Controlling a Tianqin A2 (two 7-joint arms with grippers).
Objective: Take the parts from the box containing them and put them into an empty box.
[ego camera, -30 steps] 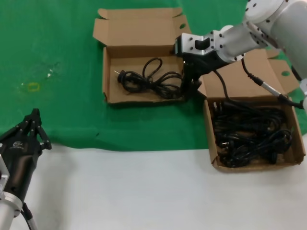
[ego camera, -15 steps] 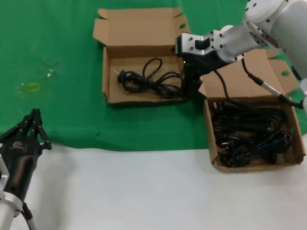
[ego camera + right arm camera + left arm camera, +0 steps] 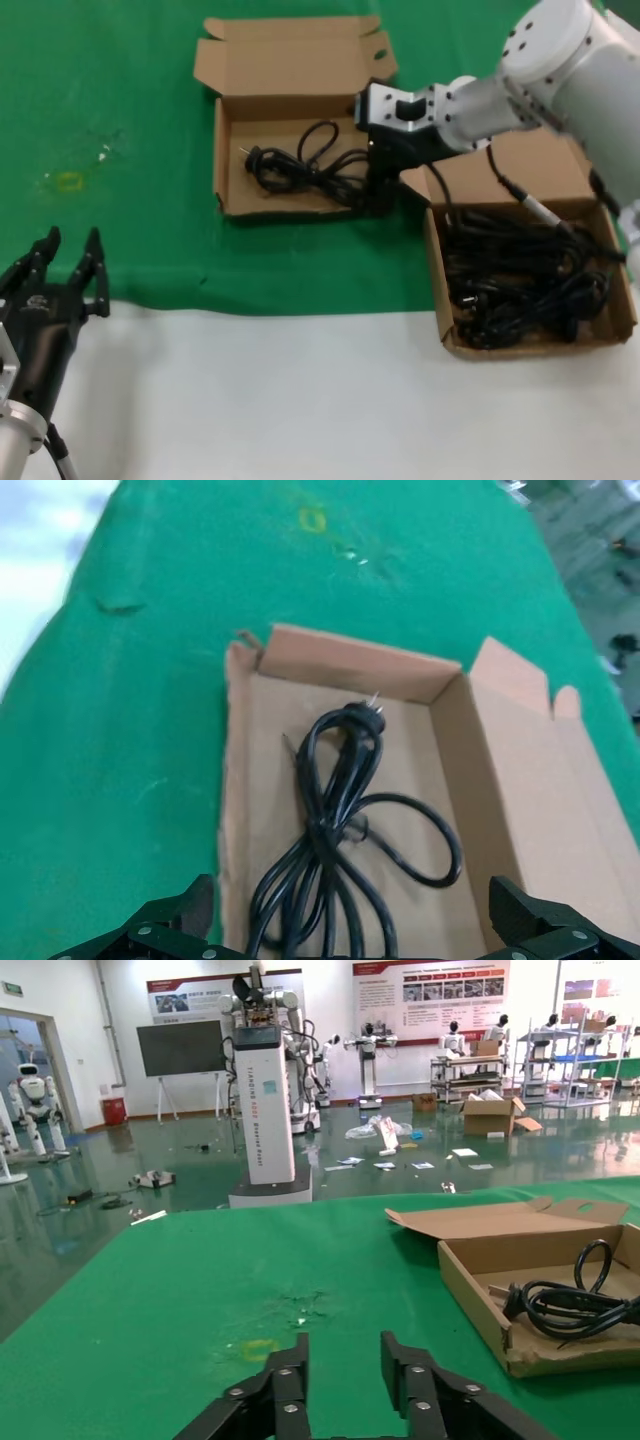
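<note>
Two cardboard boxes lie on the green cloth (image 3: 130,110), and neither carries any print that can be read; the writing in sight includes a small pale logo on the left gripper's black body and wall posters in the hall behind in the left wrist view, all too small to make out. Compared with half a second ago, the right gripper (image 3: 378,195) has moved a little leftward, from the gap between the boxes to the right-hand end of the tuck-flap box (image 3: 290,75), and the left gripper (image 3: 70,250) has gone from closed fingers to fingers spread apart. The right arm reaches in from the upper right, forearm slanting down across the lid of the box of cords (image 3: 590,310), wrist pointed downward; its fingers stand wide apart and grip nothing, as the right wrist view shows them at either side of the box interior. One black power cord (image 3: 305,165) lies coiled in the tuck-flap box, plug toward its left end. The remaining cords (image 3: 525,275) fill the other box in a tangled heap. The left arm sits low at the near left over the white tabletop (image 3: 300,400).
</note>
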